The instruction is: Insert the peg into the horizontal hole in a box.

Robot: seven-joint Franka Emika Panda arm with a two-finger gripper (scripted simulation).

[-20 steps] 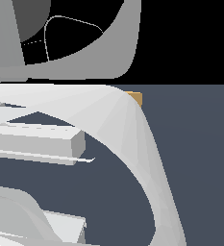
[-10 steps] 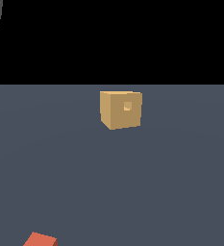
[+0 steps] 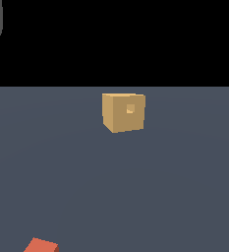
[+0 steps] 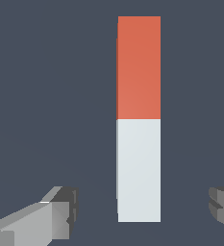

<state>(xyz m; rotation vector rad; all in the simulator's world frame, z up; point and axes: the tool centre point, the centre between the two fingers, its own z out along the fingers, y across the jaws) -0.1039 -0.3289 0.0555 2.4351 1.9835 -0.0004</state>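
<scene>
One peg [image 4: 139,120] ungrasped; gripper [image 4: 142,211] jaws wide, empty, straddling it; next: descend, close; box [image 3: 123,112] apart

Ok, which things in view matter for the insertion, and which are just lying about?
Belongs to the job:
peg, orange-red and white, lying flat
box
hole in the box's side
end effector, open, fingers either side of the peg, not touching

Lying about:
nothing else apart from the grey floor
</scene>
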